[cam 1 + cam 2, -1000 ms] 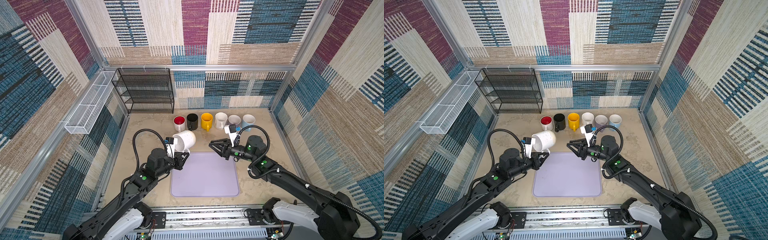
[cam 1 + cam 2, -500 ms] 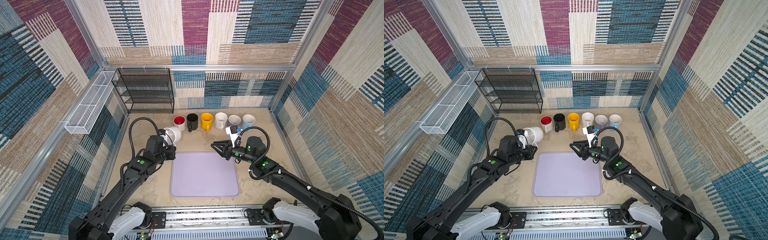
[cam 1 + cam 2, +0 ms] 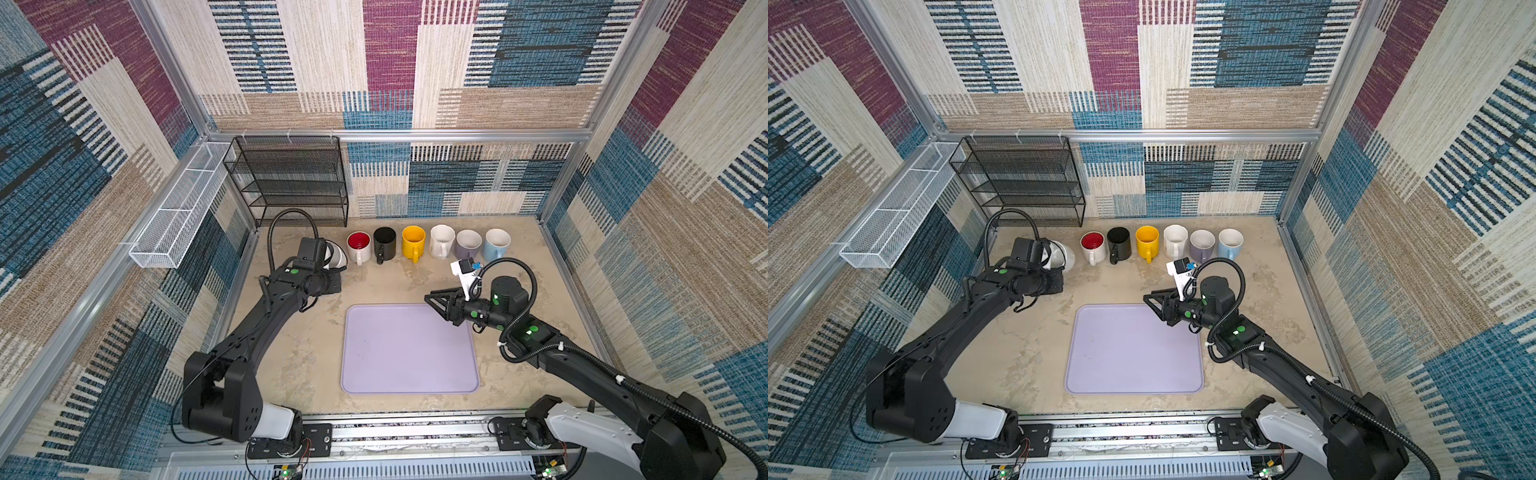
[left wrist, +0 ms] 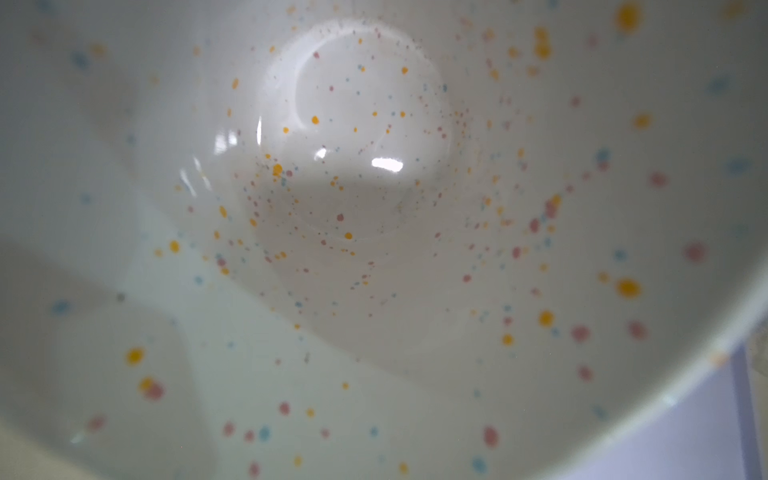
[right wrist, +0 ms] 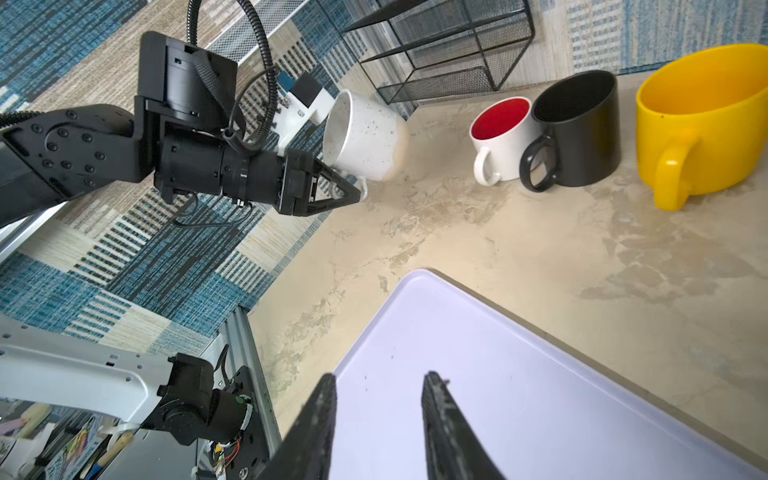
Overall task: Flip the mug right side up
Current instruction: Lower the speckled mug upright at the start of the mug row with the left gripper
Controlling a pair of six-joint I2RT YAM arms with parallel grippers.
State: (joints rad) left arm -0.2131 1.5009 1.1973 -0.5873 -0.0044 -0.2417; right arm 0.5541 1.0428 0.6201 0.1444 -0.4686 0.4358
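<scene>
Two fingertips of the left gripper (image 5: 351, 194) are seen pressed together on the small handle of the speckled white mug (image 5: 365, 137), which is held tilted on its side. The mug's mouth is turned back toward the wrist camera, so the left wrist view is filled by its glossy, dotted inside (image 4: 357, 133). Whether its lower edge touches the beige tabletop (image 5: 540, 257) cannot be told.

In both top views the mug (image 3: 337, 255) (image 3: 1064, 254) is found at the left end of the back row, just beside the red-lined white mug (image 3: 358, 245). Next to that, upright and in line, are set a black mug (image 3: 384, 243), a yellow mug (image 3: 413, 243), a white mug (image 3: 441, 240), a greyish-lilac mug (image 3: 468, 244) and a pale blue mug (image 3: 496, 243).

The right gripper (image 5: 379, 376) is held with its jaws partly spread and nothing between them, above a corner of the lilac tray (image 3: 407, 357).

A black wire rack (image 3: 291, 183) is placed behind the left arm, and a white mesh basket (image 3: 178, 208) is fixed to the side wall.
</scene>
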